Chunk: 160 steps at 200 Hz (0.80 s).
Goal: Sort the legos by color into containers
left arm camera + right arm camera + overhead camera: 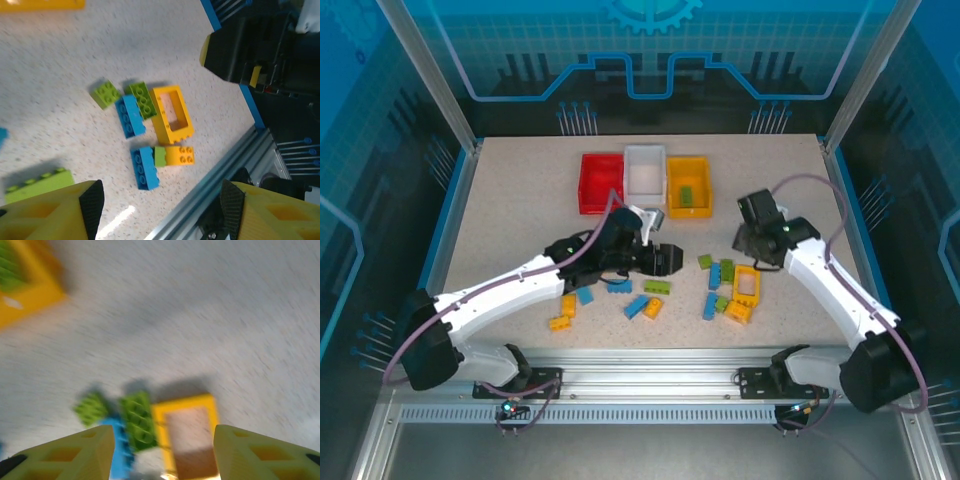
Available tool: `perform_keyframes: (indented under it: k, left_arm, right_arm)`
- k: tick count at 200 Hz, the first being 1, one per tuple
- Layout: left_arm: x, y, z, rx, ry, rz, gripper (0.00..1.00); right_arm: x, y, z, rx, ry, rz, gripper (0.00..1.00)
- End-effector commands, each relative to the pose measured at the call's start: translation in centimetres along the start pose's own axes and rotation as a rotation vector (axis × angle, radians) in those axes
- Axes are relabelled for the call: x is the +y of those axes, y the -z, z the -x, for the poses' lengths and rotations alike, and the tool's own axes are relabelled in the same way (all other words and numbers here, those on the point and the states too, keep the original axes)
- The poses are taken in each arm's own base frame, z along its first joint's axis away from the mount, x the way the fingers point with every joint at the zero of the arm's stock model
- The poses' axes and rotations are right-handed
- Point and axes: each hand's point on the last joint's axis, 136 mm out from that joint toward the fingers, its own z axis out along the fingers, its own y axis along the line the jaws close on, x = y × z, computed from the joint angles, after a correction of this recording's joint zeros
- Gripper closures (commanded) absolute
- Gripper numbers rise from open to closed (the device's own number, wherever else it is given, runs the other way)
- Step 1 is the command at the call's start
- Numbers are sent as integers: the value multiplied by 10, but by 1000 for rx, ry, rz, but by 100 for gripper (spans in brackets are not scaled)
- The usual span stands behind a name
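Note:
The legos lie loose on the table in two groups: blue, green and yellow ones (636, 306) near the middle front, and a cluster round a hollow yellow frame brick (747, 284) to the right. My left gripper (665, 260) hovers open and empty between the groups, looking at the frame brick (161, 117), a blue brick (145, 167) and a green brick (142, 99). My right gripper (753, 248) is open above the right cluster, with the frame brick (185, 404) and a green brick (139, 420) below its fingers. The red (590, 185), white (645, 155) and yellow (670, 190) containers stand at the back.
A green brick (687, 195) lies in the yellow bin. A long green brick (39, 182) sits by my left finger. The metal rail (220, 170) runs along the table's front edge, close to the right cluster. The right wrist view is motion-blurred.

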Motion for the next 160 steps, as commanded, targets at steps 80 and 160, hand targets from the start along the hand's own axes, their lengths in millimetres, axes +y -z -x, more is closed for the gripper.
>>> perform_keyframes:
  k: [80, 160]
  left_arm:
    - [-15, -31, -27, 38, 30, -66, 36]
    - [-20, -32, -22, 34, 20, -72, 36]
  right_arm:
    - [-37, -64, -67, 262, -66, -33, 51]
    - [-46, -88, -69, 287, -59, -84, 73]
